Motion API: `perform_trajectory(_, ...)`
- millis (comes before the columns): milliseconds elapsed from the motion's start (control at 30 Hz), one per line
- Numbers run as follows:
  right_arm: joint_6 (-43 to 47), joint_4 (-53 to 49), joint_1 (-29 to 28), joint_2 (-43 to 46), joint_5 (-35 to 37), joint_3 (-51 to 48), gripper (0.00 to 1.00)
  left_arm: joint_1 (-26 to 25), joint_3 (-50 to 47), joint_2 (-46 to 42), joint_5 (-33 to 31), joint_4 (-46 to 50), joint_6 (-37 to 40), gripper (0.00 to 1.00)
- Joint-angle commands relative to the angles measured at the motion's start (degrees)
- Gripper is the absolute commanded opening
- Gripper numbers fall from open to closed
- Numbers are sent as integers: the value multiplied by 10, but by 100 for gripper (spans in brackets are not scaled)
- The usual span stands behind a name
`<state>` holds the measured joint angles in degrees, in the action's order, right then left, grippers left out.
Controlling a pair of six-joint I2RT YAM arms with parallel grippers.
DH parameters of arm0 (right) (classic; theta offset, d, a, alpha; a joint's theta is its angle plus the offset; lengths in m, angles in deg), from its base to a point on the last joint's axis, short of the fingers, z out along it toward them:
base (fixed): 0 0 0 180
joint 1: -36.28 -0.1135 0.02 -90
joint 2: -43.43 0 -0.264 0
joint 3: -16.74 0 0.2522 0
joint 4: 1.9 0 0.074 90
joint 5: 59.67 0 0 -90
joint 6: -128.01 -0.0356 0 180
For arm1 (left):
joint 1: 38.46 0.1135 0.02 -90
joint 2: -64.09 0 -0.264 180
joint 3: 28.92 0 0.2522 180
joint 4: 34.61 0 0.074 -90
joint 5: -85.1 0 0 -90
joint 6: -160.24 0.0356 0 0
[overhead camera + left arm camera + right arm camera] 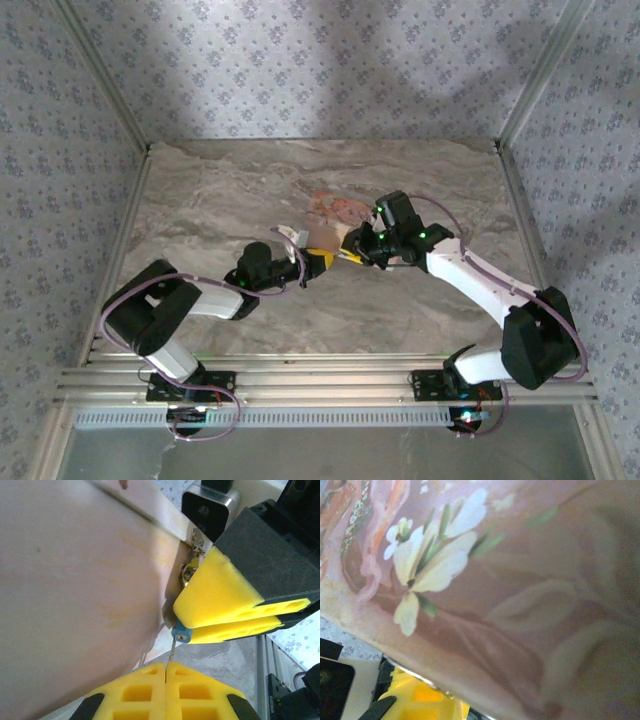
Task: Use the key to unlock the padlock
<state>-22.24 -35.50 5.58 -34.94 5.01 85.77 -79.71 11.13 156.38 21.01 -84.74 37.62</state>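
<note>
The tiny blue-green padlock (182, 633) hangs by the metal latch (189, 570) of the pink floral box (75, 580). My right gripper (187, 626) is shut on the padlock, whose end pokes out between the yellow fingers. A thin metal key (172, 654) runs from the padlock's underside down into my left gripper (165, 666), which is shut on it. From above, the left gripper (318, 262) and right gripper (352, 254) meet tip to tip in front of the box (330, 215). The box's flowered side (520, 580) lies close against the right wrist camera.
The box stands mid-table on the marble top (220, 190). Metal posts and patterned walls (120, 110) close in the sides and back. The aluminium rail (330, 380) with both arm bases runs along the near edge.
</note>
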Motion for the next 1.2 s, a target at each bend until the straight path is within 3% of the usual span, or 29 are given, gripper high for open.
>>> perform_trajectory(0,-12,35,5,22,-7,1,0,-8,-1,11,-9,-24,2,0)
perform_trajectory(1167,-24,48,5,13,-16,-2,0,-18,-21,55,-36,-163,-43,0)
